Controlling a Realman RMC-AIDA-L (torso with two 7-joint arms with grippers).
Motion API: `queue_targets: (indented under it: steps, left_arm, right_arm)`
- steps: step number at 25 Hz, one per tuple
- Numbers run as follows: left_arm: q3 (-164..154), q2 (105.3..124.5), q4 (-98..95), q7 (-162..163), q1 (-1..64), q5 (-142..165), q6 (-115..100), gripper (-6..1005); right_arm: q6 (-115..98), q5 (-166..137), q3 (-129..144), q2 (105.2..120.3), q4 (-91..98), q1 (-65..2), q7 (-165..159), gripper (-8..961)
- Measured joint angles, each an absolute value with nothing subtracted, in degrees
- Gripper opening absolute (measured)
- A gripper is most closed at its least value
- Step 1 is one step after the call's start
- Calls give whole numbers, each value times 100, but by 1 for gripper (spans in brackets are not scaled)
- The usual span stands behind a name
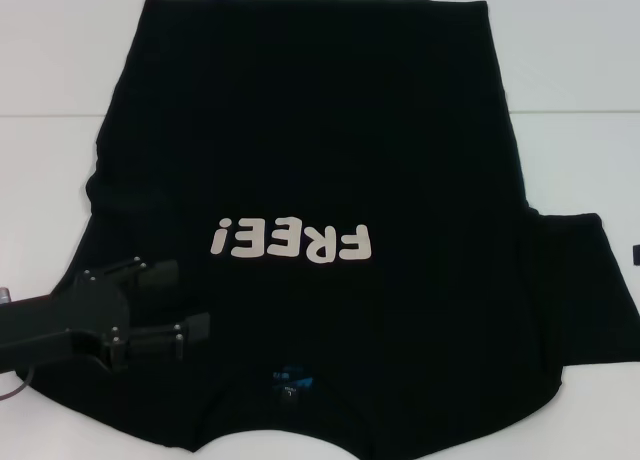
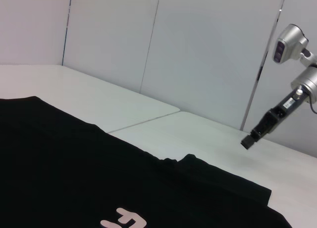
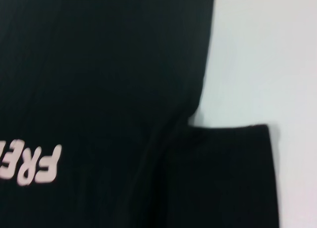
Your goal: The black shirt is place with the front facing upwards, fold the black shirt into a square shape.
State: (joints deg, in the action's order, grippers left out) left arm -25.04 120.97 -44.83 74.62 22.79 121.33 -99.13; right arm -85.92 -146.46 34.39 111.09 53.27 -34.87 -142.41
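The black shirt (image 1: pixel 320 130) lies spread flat on the white table (image 1: pixel 575 60), front up, its off-white "FREE!" lettering (image 1: pixel 290 242) reading upside down from the head view. A small blue neck label (image 1: pixel 293 380) shows near the front edge. My left gripper (image 1: pixel 183 302) is open over the shirt's left shoulder area, with nothing between its fingers. Its wrist view shows the shirt (image 2: pixel 59 163) and, farther off, my right gripper (image 2: pixel 247 141) hanging above bare table beyond the right sleeve (image 2: pixel 223 188). In the right wrist view that sleeve (image 3: pixel 223 178) and part of the lettering (image 3: pixel 34 163) show.
The table is two white tops joined at a seam (image 1: pixel 580 113). Grey wall panels (image 2: pixel 198 49) stand behind it. Bare table shows to the left (image 1: pixel 50 130) and right (image 1: pixel 590 160) of the shirt. The collar end runs off the head view's near edge.
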Motion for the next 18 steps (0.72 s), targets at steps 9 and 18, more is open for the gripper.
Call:
queue_targets:
  steps: [9, 18]
  left_arm:
    - [-2504, 12093, -4469, 7479, 2298, 12128, -9914, 902]
    - [-2487, 12085, -4482, 7550, 2349, 12128, -9911, 903]
  right_arm:
    - [-8771, -14727, 3248, 11065, 5295, -3406, -14203, 404]
    - [-9221, -15656, 3286, 11068, 5372, -3648, -14428, 740]
